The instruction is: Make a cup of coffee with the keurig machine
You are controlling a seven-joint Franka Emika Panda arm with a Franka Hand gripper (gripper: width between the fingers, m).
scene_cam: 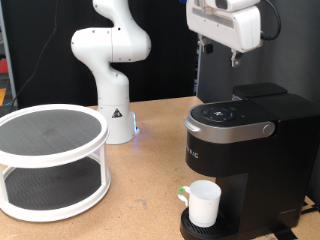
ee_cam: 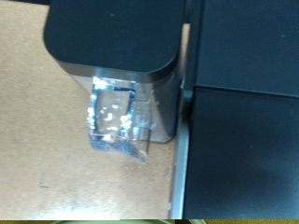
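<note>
Jaw state is something I cannot tell from either feed: in the exterior view I am seeing the gripper hanging high at the top right, above and behind the keurig machine, with its dark fingers pointing down but too small and shadowed to read, and nothing is showing between them. Nothing is touching the gripper; it is hovering well clear of the brewer's lid. The keurig machine is sitting on the wooden table at the exterior view's right, its silver-grey arched handle wrapping the round top, and the lid is looking closed. The cup is standing upright on the drip tray at the machine's base, under the brew head, with its green-accented handle pointing toward the exterior view's left. At the exterior view's left a white two-tier round shelf with dark mesh decks is resting on the table, well apart from the machine, and the arm's white base is rising behind it. On the wrist view I am looking down at the black top of the keurig machine, with a clear plastic water tank glinting beside it, bare tabletop around it, and a darker black surface filling the other side of the picture.
</note>
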